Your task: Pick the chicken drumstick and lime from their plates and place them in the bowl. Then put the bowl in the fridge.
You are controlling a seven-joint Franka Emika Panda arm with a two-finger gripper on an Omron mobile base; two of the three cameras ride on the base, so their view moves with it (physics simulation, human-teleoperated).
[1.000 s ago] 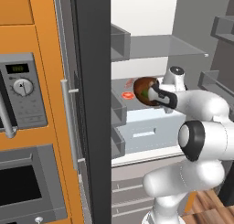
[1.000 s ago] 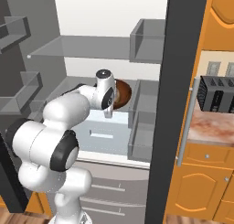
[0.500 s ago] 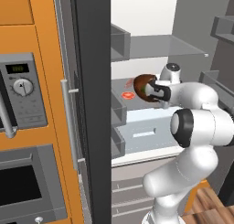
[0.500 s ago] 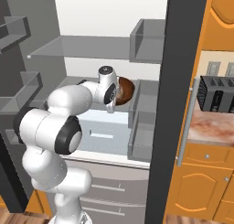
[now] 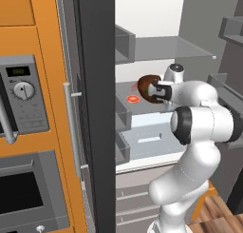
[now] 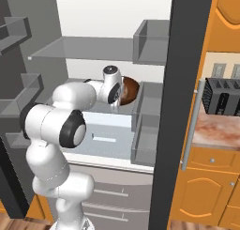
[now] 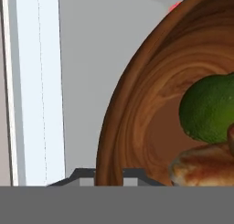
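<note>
A: Closest in the hand view — gripper (image 7: 109, 175) pinched tight on the rim of the bowl (image 7: 137, 109), one fingertip (image 7: 84, 175) outside the wall and the other inside. Further in, chicken drumstick (image 7: 201, 166) low in the bowl with the lime (image 7: 208, 108) resting against it. Both loaded, then?

B: Both loaded. Plates out of the question now — last step in hand, getting the bowl into the fridge (image 5: 190, 51).

A: From the left base view: bowl (image 5: 148, 88) held up inside the open fridge, over the middle shelf (image 5: 142, 108), tipped on its side rather than level. Touching the shelf or not?

B: Hard to tell from here. Looks raised above it, near the red mark (image 5: 133, 99) on the shelf. Right base view agrees — bowl (image 6: 129, 89) at the end of the gripper (image 6: 117, 95), beyond the pale drawer (image 6: 105, 135) and just left of the grey bin (image 6: 147, 102).

A: Next move?

B: Probably level the bowl first, lest lime or drumstick roll out, then lower onto the shelf, clear of the bin wall. Only then part the fingers and back straight out.
</note>
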